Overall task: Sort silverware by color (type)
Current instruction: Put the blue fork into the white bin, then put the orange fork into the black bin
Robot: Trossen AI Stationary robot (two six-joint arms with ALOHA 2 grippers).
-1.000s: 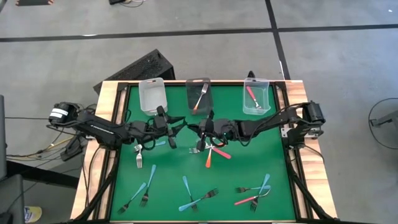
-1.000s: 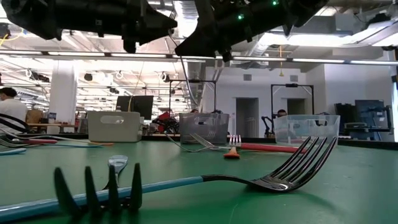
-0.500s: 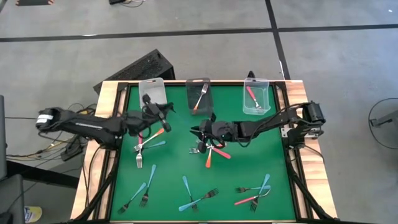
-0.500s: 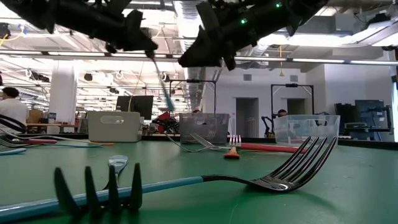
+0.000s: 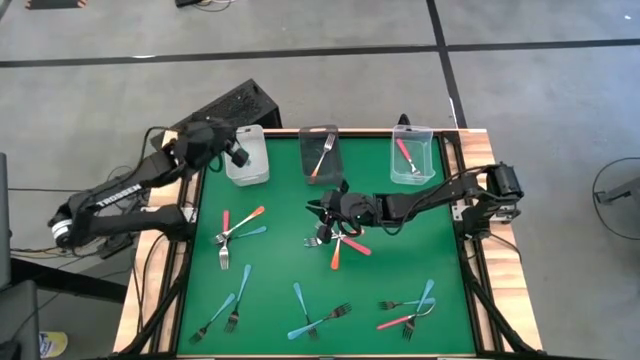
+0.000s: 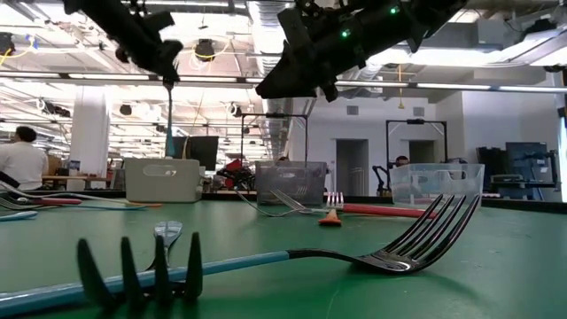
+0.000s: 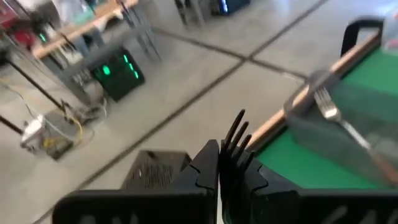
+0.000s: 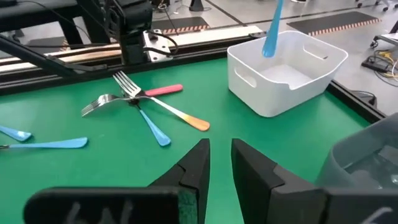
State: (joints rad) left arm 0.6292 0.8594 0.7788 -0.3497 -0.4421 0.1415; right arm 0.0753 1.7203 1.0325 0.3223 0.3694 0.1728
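This is a robotics lab or workshop in a large open industrial hall. The low view looks past the green table mat (image 6: 496, 266) into a wide white room with strip lights and exposed ducts (image 6: 266, 18) along the ceiling, a white column (image 6: 89, 133), monitors (image 6: 197, 149) on far benches, and a person (image 6: 22, 161) seated at a workstation. The high view shows a grey concrete floor (image 5: 540, 110) marked with dark tape lines, loose cables (image 5: 85, 235) beside the wood-framed table, and the left wrist view shows metal-legged benches (image 7: 74, 43) carrying green-lit equipment (image 7: 118, 73).
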